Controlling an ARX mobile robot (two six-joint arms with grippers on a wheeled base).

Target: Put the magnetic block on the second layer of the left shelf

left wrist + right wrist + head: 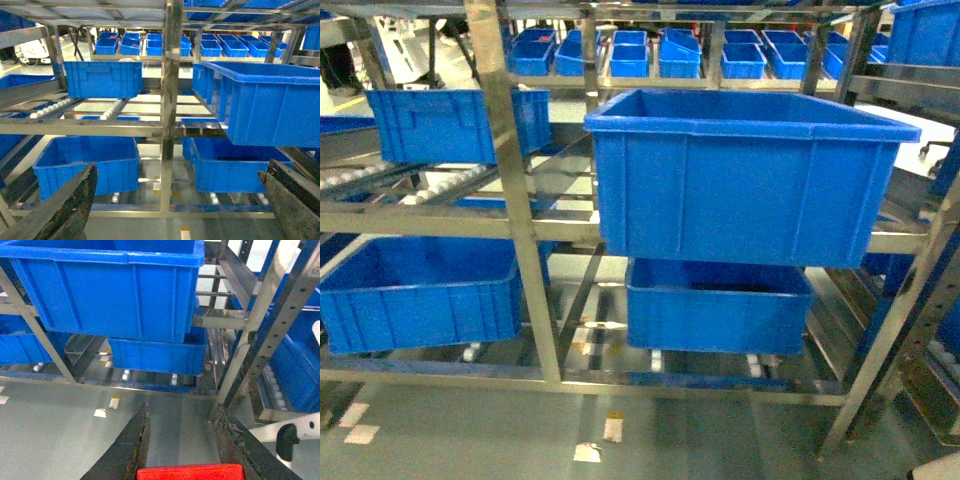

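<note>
In the right wrist view we see the right gripper [187, 450] with its two dark fingers [127, 450] closed against the sides of the red block [190, 472], which sits between them at the very bottom edge of the picture (only its top strip shows). Beyond the fingertips lies the grey floor [60, 425], and past that the steel rack [260, 330].

The left gripper [175, 200] has its worn fingers [65, 205] spread wide apart with nothing between them; through the gap we look straight at the rack's middle upright [170, 100].

Taking that upright as our landmark: left of it, the second layer [75, 126] carries white rollers and a blue crate [102, 78] set toward the back. Right of it, a larger blue crate [745, 175] juts forward on the same level. Below, two more blue crates [420, 290] rest on the bottom tier, one each side of the upright. Behind it, rows of small blue bins [650, 52] stand.
</note>
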